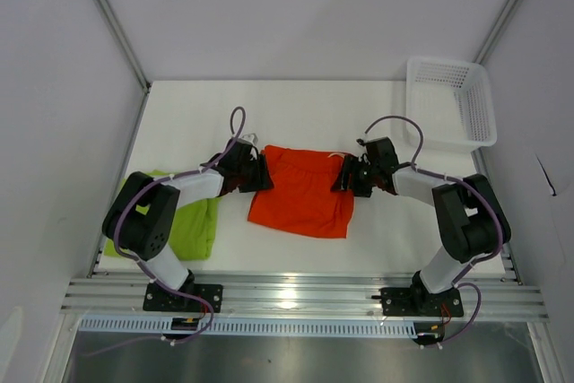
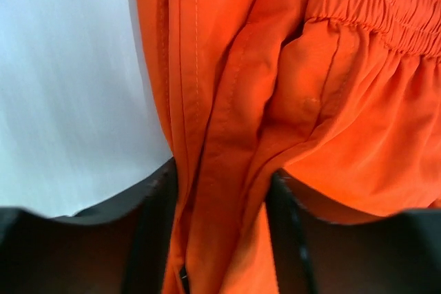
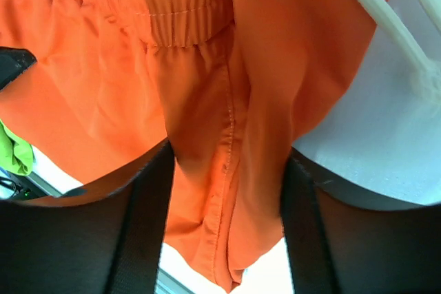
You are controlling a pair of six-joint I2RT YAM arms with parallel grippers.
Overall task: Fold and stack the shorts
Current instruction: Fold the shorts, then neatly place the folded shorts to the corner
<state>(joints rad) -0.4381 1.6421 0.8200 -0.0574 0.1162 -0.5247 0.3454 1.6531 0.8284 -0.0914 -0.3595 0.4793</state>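
the orange shorts (image 1: 303, 193) lie mid-table, waistband at the far edge and running left to right, legs trailing toward the arms' bases. the left gripper (image 1: 263, 172) sits at the waistband's left corner and the right gripper (image 1: 343, 175) at its right corner, so each arm is as near as the other. in both wrist views a bunched fold of orange cloth fills the gap between the fingers (image 2: 155, 239) (image 3: 148, 225) — the jaws stand only partly closed, and are still closing on the fabric. the green shorts (image 1: 190, 221) lie folded to the left, apart from the orange pair, so any fold likely runs toward the near edge.
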